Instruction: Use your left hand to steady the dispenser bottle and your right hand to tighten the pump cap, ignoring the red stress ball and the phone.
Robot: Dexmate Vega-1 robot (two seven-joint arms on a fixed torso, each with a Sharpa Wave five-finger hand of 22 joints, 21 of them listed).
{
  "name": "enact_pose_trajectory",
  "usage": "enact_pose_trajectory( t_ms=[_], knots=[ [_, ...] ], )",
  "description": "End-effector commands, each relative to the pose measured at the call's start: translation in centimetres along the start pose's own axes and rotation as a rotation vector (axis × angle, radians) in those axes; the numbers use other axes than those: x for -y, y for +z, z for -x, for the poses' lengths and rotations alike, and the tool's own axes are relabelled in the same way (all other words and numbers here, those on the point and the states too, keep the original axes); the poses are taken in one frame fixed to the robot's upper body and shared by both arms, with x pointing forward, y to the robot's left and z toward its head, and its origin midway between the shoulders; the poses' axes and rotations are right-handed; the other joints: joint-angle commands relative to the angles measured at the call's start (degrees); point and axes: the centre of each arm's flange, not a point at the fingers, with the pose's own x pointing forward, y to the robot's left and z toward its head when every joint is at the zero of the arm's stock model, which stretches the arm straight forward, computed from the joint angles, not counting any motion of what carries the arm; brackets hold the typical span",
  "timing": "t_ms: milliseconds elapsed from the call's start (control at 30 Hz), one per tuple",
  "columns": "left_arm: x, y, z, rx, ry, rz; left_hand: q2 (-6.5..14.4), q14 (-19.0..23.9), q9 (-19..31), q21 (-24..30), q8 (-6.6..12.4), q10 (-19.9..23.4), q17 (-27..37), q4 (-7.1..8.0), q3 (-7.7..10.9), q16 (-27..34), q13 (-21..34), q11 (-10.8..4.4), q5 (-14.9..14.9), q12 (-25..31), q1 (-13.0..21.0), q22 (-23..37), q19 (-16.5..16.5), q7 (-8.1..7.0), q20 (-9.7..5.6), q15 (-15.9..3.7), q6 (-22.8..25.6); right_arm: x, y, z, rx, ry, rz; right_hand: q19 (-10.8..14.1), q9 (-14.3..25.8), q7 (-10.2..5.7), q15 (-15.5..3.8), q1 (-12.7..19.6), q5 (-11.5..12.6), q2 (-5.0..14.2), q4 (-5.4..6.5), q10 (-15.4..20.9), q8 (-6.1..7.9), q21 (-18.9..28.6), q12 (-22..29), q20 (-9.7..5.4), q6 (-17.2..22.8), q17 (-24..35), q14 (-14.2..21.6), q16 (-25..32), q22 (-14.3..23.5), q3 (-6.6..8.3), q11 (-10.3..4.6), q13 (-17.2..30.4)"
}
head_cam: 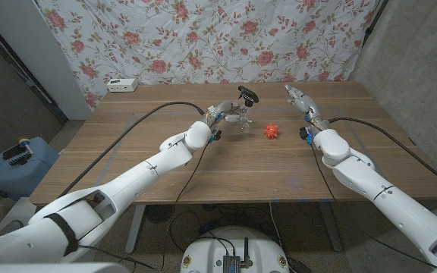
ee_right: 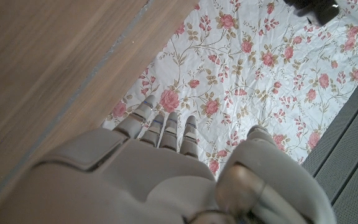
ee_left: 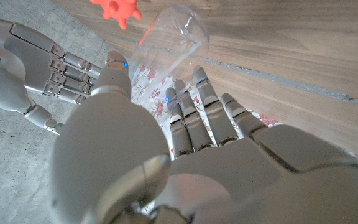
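The clear dispenser bottle [head_cam: 237, 118] stands near the table's middle, its black pump cap [head_cam: 247, 94] on top. My left hand [head_cam: 220, 115] holds the bottle from its left side. In the left wrist view the bottle [ee_left: 173, 37] sits between that hand's thumb [ee_left: 115, 67] and fingers [ee_left: 199, 93]. My right hand [head_cam: 300, 98] is raised to the right of the cap, apart from it, fingers stretched out and holding nothing. It also appears in the left wrist view as the hand at the left edge. A dark bit of the pump cap [ee_right: 316, 6] shows beyond my right hand [ee_right: 160, 168].
The red spiky stress ball [head_cam: 271, 130] lies on the table [head_cam: 165, 171] just right of the bottle, between my hands; the left wrist view shows the ball [ee_left: 118, 9] past the bottle. A white power strip [head_cam: 124, 85] sits at the back left corner. A floral cloth hangs behind.
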Motion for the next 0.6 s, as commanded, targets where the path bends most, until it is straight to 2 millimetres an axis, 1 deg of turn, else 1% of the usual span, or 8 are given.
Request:
enact_pose_trajectory(
  t_ms=[33,233,267,400,433,467,533,600],
  knots=[
    [0.0,0.1,-0.2,0.010,0.001,-0.003,2.25,0.57,0.24,-0.19,0.20,0.98,0.24,1.29,1.80,-0.14,0.11,-0.38,-0.11,0.18,-0.78,0.11,0.62,-1.25,-3.80,-5.43,3.85,-0.1,2.5,0.3,-0.002,0.026,0.132,0.61,0.34,0.15,0.22,0.26,-0.09,-0.75,-0.38,0.28,0.64,0.51,-0.07,-2.07,0.80,-0.04,0.56,0.19,0.21,-0.23,0.32,0.22],
    [0.1,0.1,-0.1,0.014,0.001,-0.003,2.30,0.66,0.24,-0.22,0.18,1.21,0.22,1.31,1.87,-0.20,0.11,-0.33,-0.17,0.14,-0.89,0.12,0.65,-1.21,-3.82,-5.47,4.08,-0.3,3.9,0.5,0.000,0.048,0.206,0.72,0.38,0.38,0.20,0.25,-0.14,-1.27,-0.58,0.32,0.73,0.51,-0.06,-1.90,1.26,-0.03,0.67,0.20,0.22,-0.48,0.25,0.23],
    [0.2,0.1,0.0,0.013,0.001,-0.002,2.32,0.68,0.24,-0.22,0.19,1.24,0.22,1.32,1.89,-0.21,0.11,-0.36,-0.17,0.13,-0.90,0.12,0.64,-1.20,-3.88,-5.49,4.14,-0.3,4.2,0.6,0.004,0.056,0.220,0.74,0.39,0.35,0.18,0.27,-0.15,-1.38,-0.65,0.30,0.75,0.51,-0.07,-1.87,1.35,-0.04,0.70,0.21,0.22,-0.53,0.06,0.23],
    [0.2,0.2,0.1,0.010,0.002,-0.004,2.39,0.77,0.24,-0.23,0.14,1.38,0.22,1.33,1.95,-0.22,0.12,-0.51,-0.19,0.11,-0.94,0.13,0.67,-1.30,-3.91,-5.50,4.19,-0.4,4.8,0.7,0.002,0.062,0.244,0.76,0.42,0.41,0.28,0.36,-0.17,-1.62,-0.82,0.35,0.80,0.49,-0.06,-1.81,1.63,-0.04,0.76,0.20,0.22,-0.62,0.29,0.23],
    [0.2,0.2,0.2,0.009,0.002,-0.007,2.42,0.81,0.25,-0.24,0.11,1.40,0.22,1.32,2.00,-0.24,0.12,-0.31,-0.20,0.07,-0.95,0.13,0.67,-1.30,-3.92,-5.54,4.20,-0.5,5.2,0.8,0.003,0.065,0.265,0.76,0.42,0.43,0.30,0.40,-0.17,-1.68,-0.87,0.39,0.81,0.49,-0.05,-1.79,1.69,-0.05,0.78,0.20,0.22,-0.64,0.31,0.23],
    [0.3,0.2,0.2,0.012,0.002,-0.010,2.44,0.83,0.25,-0.25,0.11,1.53,0.21,1.31,2.04,-0.26,0.12,-0.48,-0.21,0.08,-0.95,0.14,0.67,-1.37,-3.92,-5.58,4.28,-0.5,5.4,0.8,0.000,0.063,0.275,0.76,0.43,0.44,0.30,0.42,-0.17,-1.71,-0.90,0.41,0.81,0.48,-0.04,-1.78,1.71,-0.05,0.79,0.19,0.23,-0.65,0.31,0.23],
    [0.3,0.3,0.3,0.011,0.003,-0.023,2.46,0.87,0.25,-0.25,0.08,1.59,0.21,1.32,2.06,-0.26,0.12,-0.53,-0.23,0.07,-0.98,0.14,0.68,-1.43,-3.93,-5.55,4.29,-0.6,5.9,0.9,-0.009,0.068,0.307,0.81,0.46,0.66,0.51,0.56,-0.18,-1.83,-1.06,0.51,0.89,0.48,0.00,-1.59,2.06,-0.06,1.00,0.25,0.23,-0.68,0.44,0.23],
    [0.3,0.4,0.4,0.006,0.010,-0.032,2.50,0.96,0.25,-0.27,0.10,1.60,0.22,1.35,2.10,-0.26,0.12,-0.37,-0.24,0.02,-1.05,0.14,0.67,-1.42,-3.93,-5.50,4.45,-0.8,6.4,1.0,-0.022,0.071,0.342,0.94,0.49,0.67,0.87,0.83,-0.21,-1.97,-1.34,0.80,0.87,0.51,0.09,-1.00,2.19,-0.08,1.43,0.37,0.23,-0.67,0.47,0.24]
  ],
)
